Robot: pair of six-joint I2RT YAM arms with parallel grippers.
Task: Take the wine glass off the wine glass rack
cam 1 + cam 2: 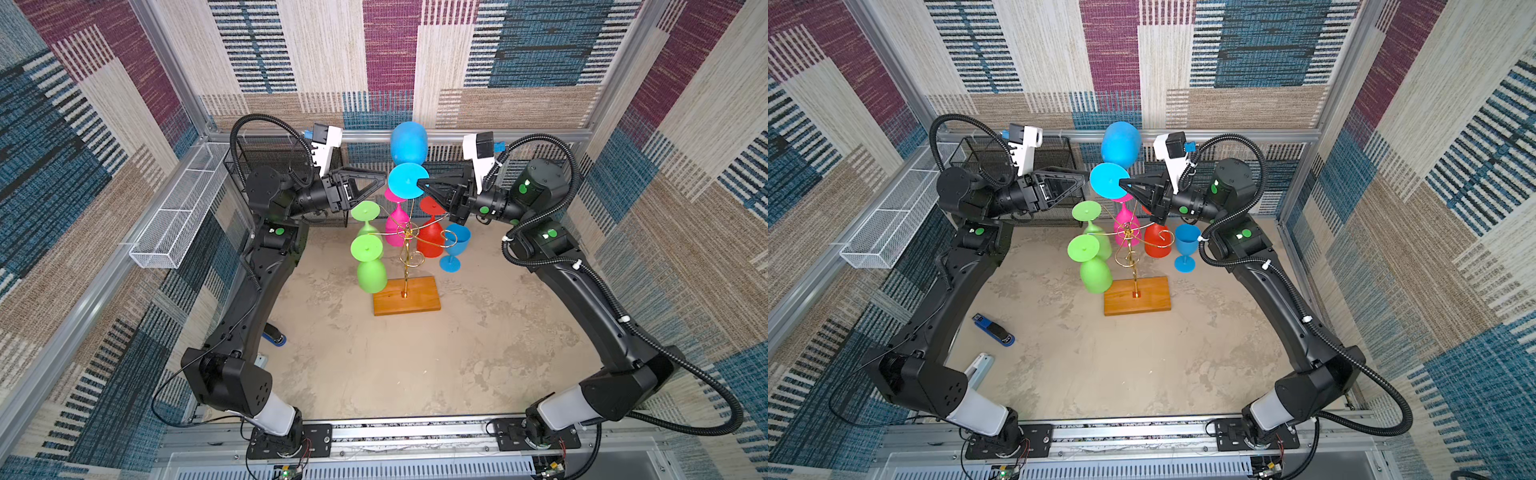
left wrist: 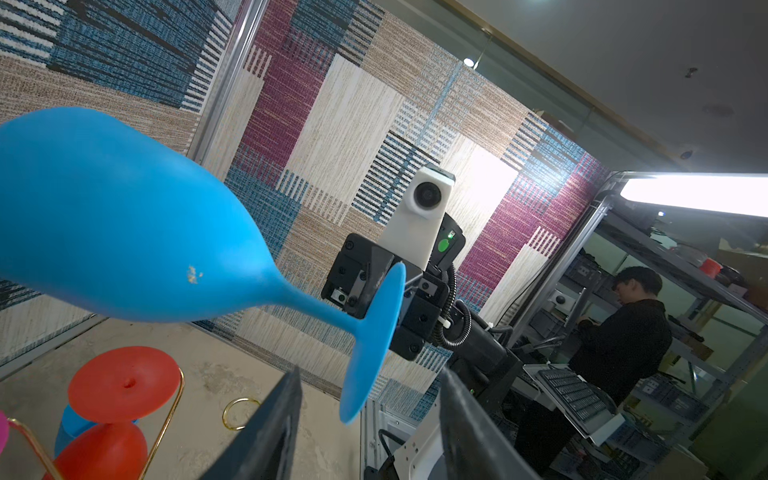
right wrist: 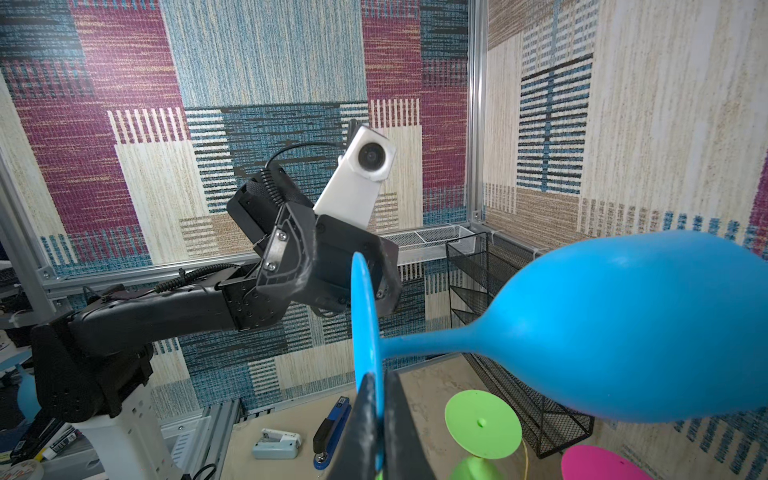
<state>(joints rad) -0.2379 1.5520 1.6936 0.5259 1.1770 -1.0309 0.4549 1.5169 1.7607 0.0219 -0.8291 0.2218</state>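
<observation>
**Blue wine glass held above the rack by its foot**

The blue wine glass (image 1: 409, 143) hangs in the air above the wine glass rack (image 1: 409, 297), over the far half of the tabletop (image 1: 415, 365). It lies on its side. Its long axis runs roughly from the near edge to the far edge, with the bowl toward the far edge and the flat foot (image 1: 408, 180) turned toward the near edge.

The right gripper (image 3: 376, 399) is clamped on the foot's rim, its fingers pressed onto the thin disc. The left gripper (image 2: 370, 374) stands partly apart. Its fingers (image 2: 274, 428) are just short of the opposite side of the rim.

Below, green glasses (image 1: 371, 276), a pink glass (image 1: 397, 224) and a red glass (image 1: 430, 243) hang bowl-down from the rack's arms. A second blue glass (image 1: 455, 243) stands upright on the tabletop, just beside the rack toward the right edge.
</observation>
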